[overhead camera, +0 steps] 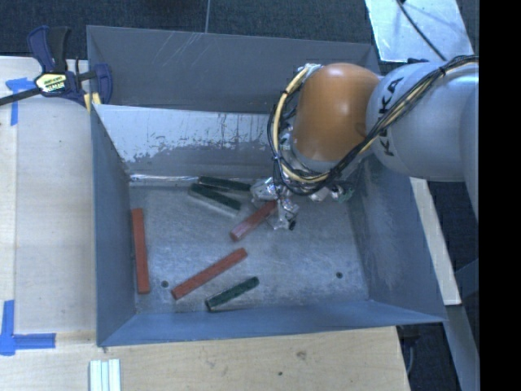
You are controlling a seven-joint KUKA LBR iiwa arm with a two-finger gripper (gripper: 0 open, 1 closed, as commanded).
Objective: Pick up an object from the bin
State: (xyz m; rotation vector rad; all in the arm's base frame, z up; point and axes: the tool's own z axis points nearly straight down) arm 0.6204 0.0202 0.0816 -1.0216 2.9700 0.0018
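Bin [244, 72]: red sticks [140, 251], dark green sticks [232, 293] lying loose | claw [282, 210] at upper end of reddish-brown stick [248, 225], mid-bin; grip state cannot be told | arm lettering [383, 120]: KUKA, partly hidden

Floor [334, 255] rt free, sticks [207, 274] clutter ctr/left

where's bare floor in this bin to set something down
Barest: floor between the gripper and the right wall. Also between the left red stick and the front red stick. Crowded: back middle, dark green sticks and brown-red stick by the gripper.
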